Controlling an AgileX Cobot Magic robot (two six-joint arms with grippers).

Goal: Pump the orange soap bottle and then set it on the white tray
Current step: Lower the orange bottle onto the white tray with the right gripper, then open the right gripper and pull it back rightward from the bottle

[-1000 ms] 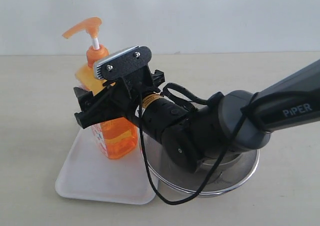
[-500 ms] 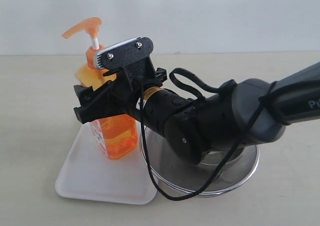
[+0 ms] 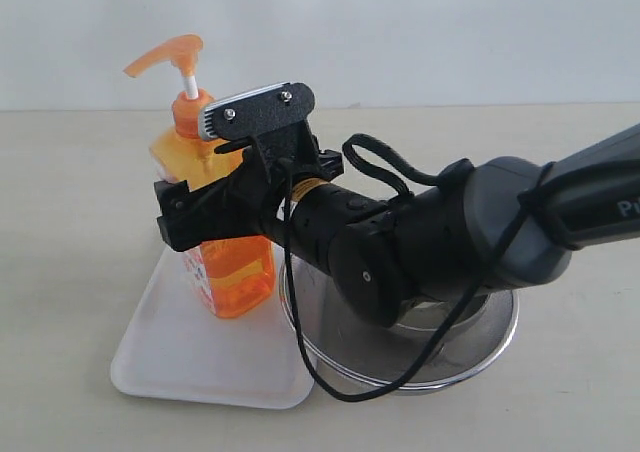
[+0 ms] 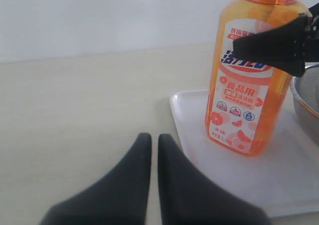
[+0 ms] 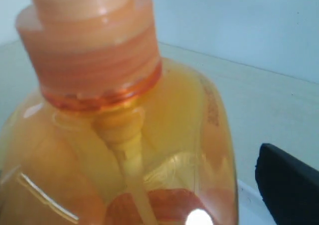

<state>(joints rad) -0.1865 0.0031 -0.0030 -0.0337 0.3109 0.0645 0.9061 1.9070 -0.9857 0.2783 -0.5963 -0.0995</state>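
Note:
The orange soap bottle stands upright on the white tray, with its pump head raised. My right gripper straddles the bottle's upper body. Its jaws are open: in the right wrist view one black finger stands apart from the bottle, which fills that view. In the left wrist view the bottle sits on the tray with a right finger across its label. My left gripper is shut and holds nothing, well above the table beside the tray.
A round steel strainer bowl sits right of the tray, under my right arm, and its rim is close to the bottle. A black cable loops from the right wrist down over the bowl. Beige table stretches left of the tray.
The right gripper's jaws have widened off the bottle and the wrist has shifted slightly down and to the right. The bottle stays upright on the tray.

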